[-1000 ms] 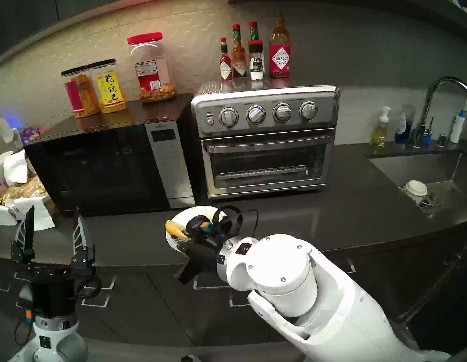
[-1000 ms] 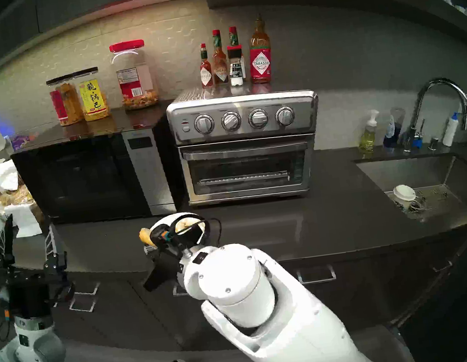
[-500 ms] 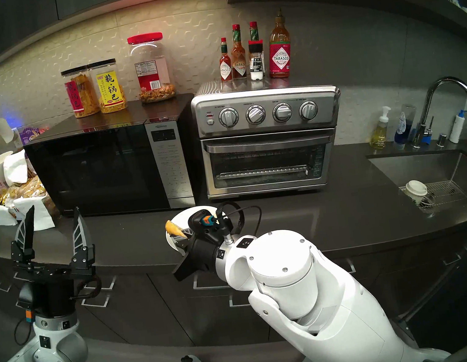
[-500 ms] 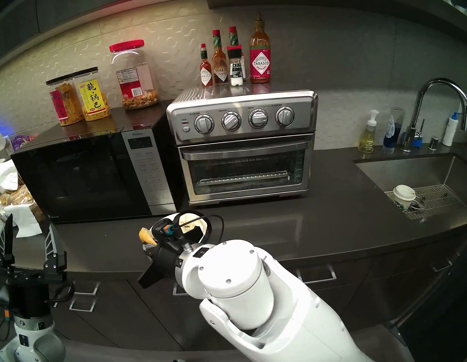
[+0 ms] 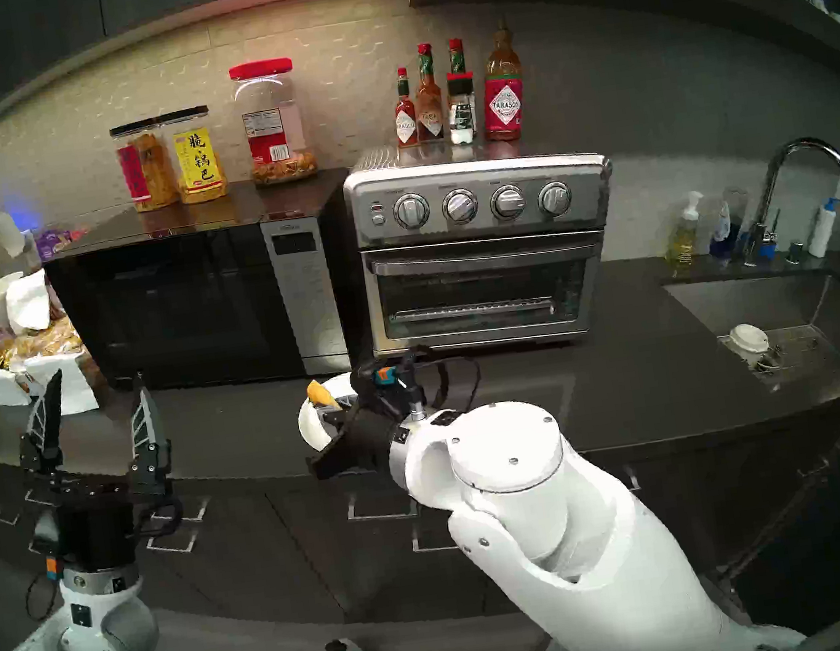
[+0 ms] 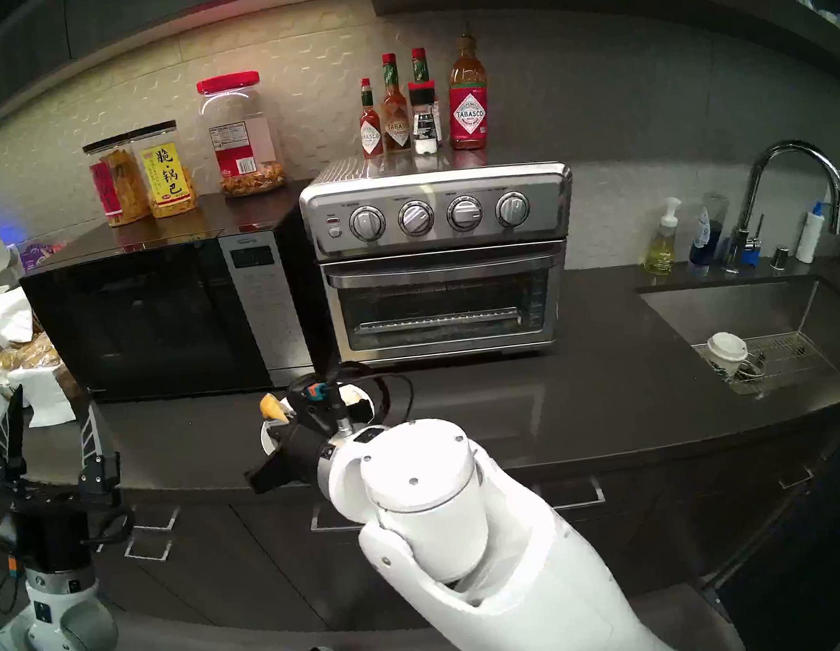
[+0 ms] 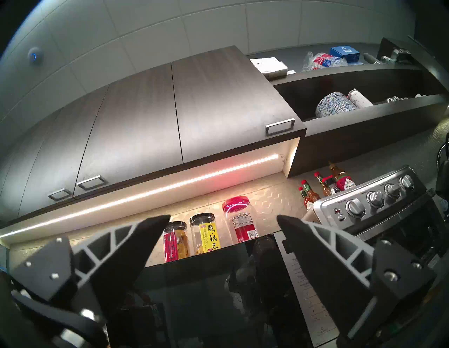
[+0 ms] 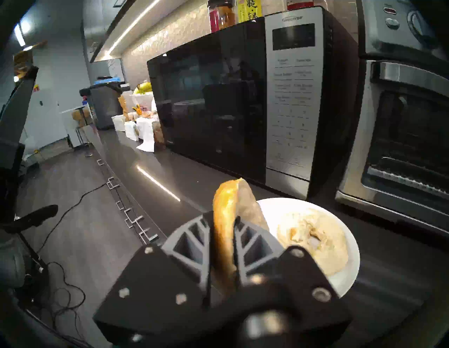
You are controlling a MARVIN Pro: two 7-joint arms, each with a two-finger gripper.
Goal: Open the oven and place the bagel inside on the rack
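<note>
My right gripper (image 8: 223,220) is shut on one bagel half (image 8: 227,218), held on edge above the left rim of a white plate (image 8: 349,267). The half also shows in the head view (image 5: 321,394). The other bagel half (image 8: 315,240) lies flat on the plate. The stainless oven (image 5: 485,250) stands just behind the plate with its door closed and bar handle (image 5: 483,255) across the top. The wire rack (image 5: 472,310) shows through the glass. My left gripper (image 5: 97,378) is open and empty, pointing up at the far left, off the counter's front edge.
A black microwave (image 5: 181,306) stands left of the oven, with snack jars (image 5: 196,154) on top. Sauce bottles (image 5: 456,94) stand on the oven. A sink (image 5: 762,309) with a paper cup (image 5: 750,340) is at the right. Bags and napkins (image 5: 33,357) crowd the far left.
My right gripper was already shut on the bagel half and has only turned it a little. The left arm has not moved.
</note>
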